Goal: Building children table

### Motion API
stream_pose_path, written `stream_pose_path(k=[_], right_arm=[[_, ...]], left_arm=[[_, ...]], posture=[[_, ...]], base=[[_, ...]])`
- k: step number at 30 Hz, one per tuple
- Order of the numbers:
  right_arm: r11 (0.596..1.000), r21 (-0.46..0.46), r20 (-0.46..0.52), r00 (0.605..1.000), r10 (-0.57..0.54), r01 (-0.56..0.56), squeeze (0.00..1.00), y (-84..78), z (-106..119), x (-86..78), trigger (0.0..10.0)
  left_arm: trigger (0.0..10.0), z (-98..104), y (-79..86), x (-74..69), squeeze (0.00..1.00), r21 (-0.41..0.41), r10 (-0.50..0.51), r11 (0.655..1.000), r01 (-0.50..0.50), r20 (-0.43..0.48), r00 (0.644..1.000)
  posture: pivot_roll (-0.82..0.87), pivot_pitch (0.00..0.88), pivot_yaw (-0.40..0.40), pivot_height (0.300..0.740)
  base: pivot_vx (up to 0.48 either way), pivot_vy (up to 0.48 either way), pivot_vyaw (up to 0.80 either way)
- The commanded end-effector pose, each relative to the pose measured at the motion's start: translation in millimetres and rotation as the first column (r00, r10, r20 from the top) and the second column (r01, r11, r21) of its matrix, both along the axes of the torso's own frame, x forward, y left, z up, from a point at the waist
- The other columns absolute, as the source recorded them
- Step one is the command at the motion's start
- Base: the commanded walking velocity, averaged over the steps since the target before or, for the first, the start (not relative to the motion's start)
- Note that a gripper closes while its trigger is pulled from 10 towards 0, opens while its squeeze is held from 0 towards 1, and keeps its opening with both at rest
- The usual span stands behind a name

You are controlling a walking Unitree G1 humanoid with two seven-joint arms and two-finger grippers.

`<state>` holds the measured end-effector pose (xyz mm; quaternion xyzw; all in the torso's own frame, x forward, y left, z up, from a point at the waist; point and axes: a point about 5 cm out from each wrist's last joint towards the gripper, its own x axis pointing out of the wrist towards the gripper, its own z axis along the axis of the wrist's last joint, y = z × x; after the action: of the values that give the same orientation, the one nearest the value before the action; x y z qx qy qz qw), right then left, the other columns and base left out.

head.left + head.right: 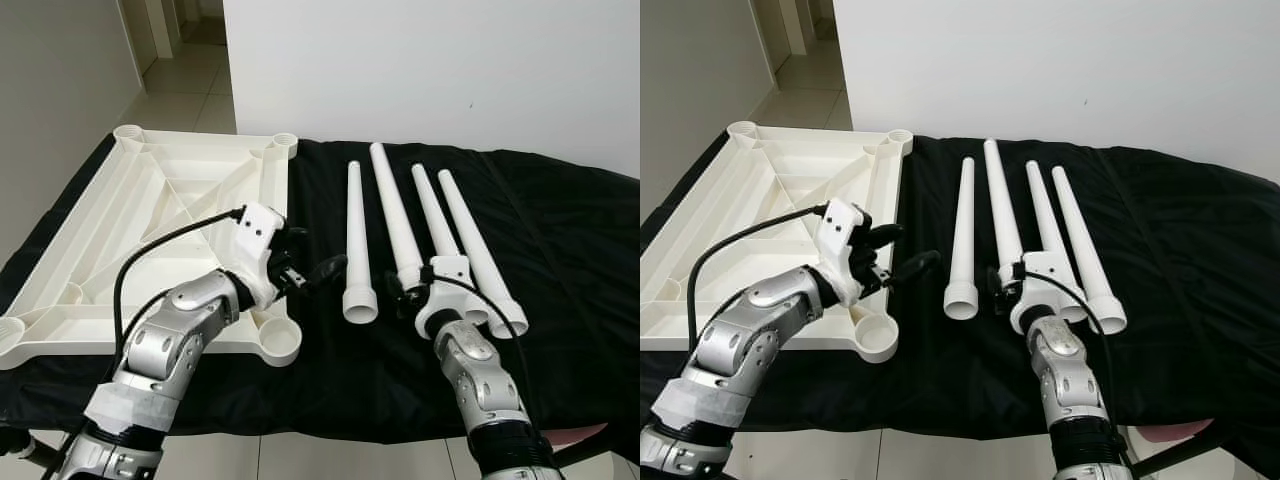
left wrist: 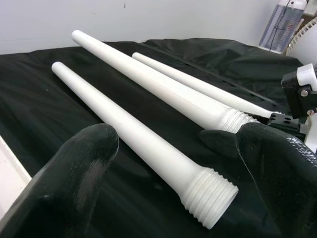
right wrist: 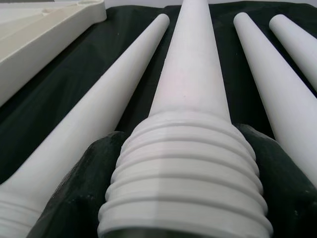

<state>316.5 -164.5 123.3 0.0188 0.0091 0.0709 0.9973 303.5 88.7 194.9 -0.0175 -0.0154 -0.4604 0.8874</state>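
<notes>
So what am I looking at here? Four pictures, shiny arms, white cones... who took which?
It is a humanoid robot assembling a child's table. The two wide pictures come from cameras in its head, looking down at a black cloth. The two close-ups come from cameras on its wrists. On the cloth lie an upside-down white tabletop and four white legs with threaded ends. The right gripper is closed around the threaded end of the second leg from the left. The left gripper is open, its black fingers both to the left of the leftmost leg, not gripping it.
</notes>
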Motion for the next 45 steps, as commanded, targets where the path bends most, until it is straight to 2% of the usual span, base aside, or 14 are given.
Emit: stream_pose_path(k=[1, 2, 3, 6, 7, 13, 15, 20, 25, 26, 28, 33, 40, 45], right_arm=[[1.0, 0.019, 0.048, 0.999, 0.001, -0.002, 0.0, 0.5, 7.9, 0.6, 10.0], [1.0, 0.019, 0.048, 0.999, 0.001, -0.002, 0.0, 0.5, 7.9, 0.6, 10.0], [0.999, 0.031, 0.066, 0.998, 0.006, -0.008, 0.0, 0.6, 8.8, -0.3, 0.0], [0.999, 0.042, 0.076, 0.997, 0.007, -0.011, 0.0, 0.5, 9.7, -1.0, 0.0], [0.999, 0.044, 0.106, 0.994, 0.01, -0.015, 0.0, 1.3, 13.1, -1.6, 10.0], [0.999, 0.023, 0.224, 0.974, 0.019, -0.025, 0.0, 3.9, 26.6, -4.2, 10.0], [0.997, -0.02, 0.308, 0.948, 0.077, -0.075, 0.0, 11.6, 34.9, -7.9, 10.0], [0.986, -0.072, 0.356, 0.919, 0.169, -0.153, 0.0, 23.1, 39.0, -12.2, 10.0], [0.973, -0.1, 0.374, 0.898, 0.23, -0.207, 0.0, 30.2, 40.7, -14.6, 10.0], [0.96, -0.129, 0.388, 0.879, 0.279, -0.248, 0.0, 35.9, 42.2, -16.2, 10.0], [0.96, -0.129, 0.388, 0.879, 0.279, -0.248, 0.0, 35.9, 42.2, -16.2, 10.0], [0.94, -0.161, 0.395, 0.854, 0.34, -0.3, 0.0, 44.4, 41.1, -17.0, 10.0], [0.911, -0.244, 0.414, 0.814, 0.407, -0.332, 0.0, 56.7, 39.1, -20.6, 10.0], [0.895, -0.264, 0.406, 0.8, 0.442, -0.36, 0.0, 61.9, 33.4, -24.2, 10.0]], left_arm=[[10.0, 2.2, -0.2, 3.3, 0.0, 0.006, 0.012, 1.0, -0.012, 0.009, 1.0], [10.0, 2.2, -0.2, 3.3, 0.0, 0.006, 0.012, 1.0, -0.012, 0.009, 1.0], [10.0, 3.1, -1.2, 5.5, 0.0, -0.001, 0.018, 1.0, -0.018, 0.009, 1.0], [10.0, 3.7, -2.4, 7.1, 0.0, -0.014, 0.022, 1.0, -0.022, 0.003, 1.0], [10.0, 4.4, -3.8, 8.6, 0.0, -0.032, 0.023, 0.999, -0.023, -0.006, 1.0], [10.0, 7.7, -8.0, 10.7, 0.0, -0.095, -0.001, 0.995, -0.003, -0.047, 0.999], [10.0, 10.4, -12.3, 12.9, 0.0, -0.16, -0.06, 0.986, 0.042, -0.114, 0.992], [10.0, 9.5, -15.6, 17.5, 0.0, -0.174, -0.1, 0.982, 0.068, -0.183, 0.978], [10.0, 13.5, -15.1, 26.7, 0.0, -0.206, -0.089, 0.978, 0.042, -0.223, 0.971], [10.0, 15.4, -12.4, 38.8, 0.0, -0.205, -0.054, 0.979, -0.002, -0.272, 0.961], [10.0, 15.4, -12.4, 38.8, 0.0, -0.205, -0.054, 0.979, -0.002, -0.272, 0.961], [10.0, 23.7, -6.6, 59.6, 0.0, -0.194, 0.013, 0.977, -0.085, -0.346, 0.938], [10.0, 24.2, -6.0, 71.1, 0.0, -0.156, 0.047, 0.979, -0.13, -0.448, 0.893], [10.0, 30.8, -6.7, 75.4, 0.0, -0.193, 0.023, 0.972, -0.133, -0.485, 0.874]], posture=[[0.01, 0.039, -0.028, 0.74], [0.01, 0.039, -0.028, 0.74], [0.01, 0.039, -0.028, 0.74], [0.0, 0.036, -0.029, 0.74], [0.0, 0.034, -0.028, 0.74], [0.0, 0.032, -0.03, 0.74], [0.01, 0.031, -0.033, 0.74], [0.01, 0.029, -0.031, 0.74], [0.01, 0.029, -0.031, 0.74], [0.01, 0.016, -0.023, 0.74], [0.01, 0.016, -0.023, 0.74], [0.0, 0.001, -0.009, 0.74], [-0.01, 0.0, 0.008, 0.74], [-0.01, 0.0, 0.012, 0.74]], base=[[0.0, 0.0, 0.0], [0.0, 0.0, 0.0], [0.0, 0.0, 0.0], [0.0, 0.0, 0.0], [0.0, 0.0, 0.0], [0.0, 0.0, 0.0], [0.0, 0.0, 0.0], [0.0, 0.0, 0.0], [0.0, 0.0, 0.0], [0.0, 0.0, 0.0], [0.0, 0.0, 0.0], [0.0, 0.0, 0.0], [0.0, 0.0, 0.0], [0.0, 0.0, 0.0]])
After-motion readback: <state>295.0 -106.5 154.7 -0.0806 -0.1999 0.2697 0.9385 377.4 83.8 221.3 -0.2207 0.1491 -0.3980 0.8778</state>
